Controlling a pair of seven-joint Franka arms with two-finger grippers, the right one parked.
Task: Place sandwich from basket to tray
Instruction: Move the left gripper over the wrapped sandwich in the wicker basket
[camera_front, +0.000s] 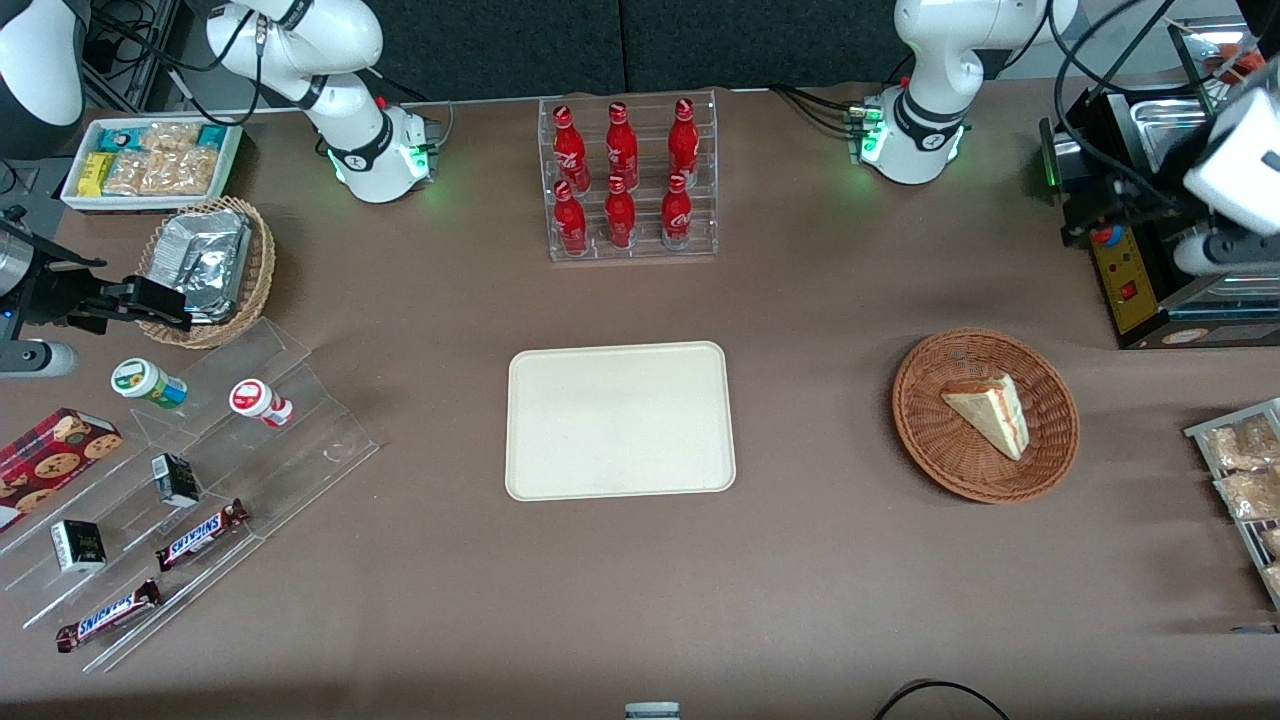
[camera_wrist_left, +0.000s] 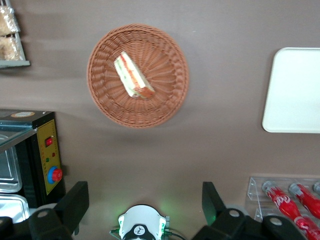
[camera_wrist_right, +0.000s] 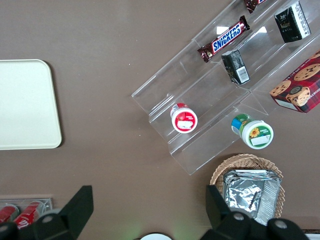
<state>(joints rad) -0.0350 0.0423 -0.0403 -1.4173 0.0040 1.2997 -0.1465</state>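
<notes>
The sandwich is a pale triangular wedge with red and green filling along its edge. It lies in the round reddish-brown wicker basket toward the working arm's end of the table. The wedge and its basket also show in the left wrist view. The cream-white tray lies flat at the table's middle, bare; it also shows in the left wrist view. My left gripper is open and empty. It hangs high over the table, farther from the front camera than the basket.
A clear rack of red bottles stands farther from the camera than the tray. A black appliance with a yellow panel stands beside the basket. A wire rack of snack bags lies at the table's edge. A tan basket of foil packets and acrylic shelves lie toward the parked arm's end.
</notes>
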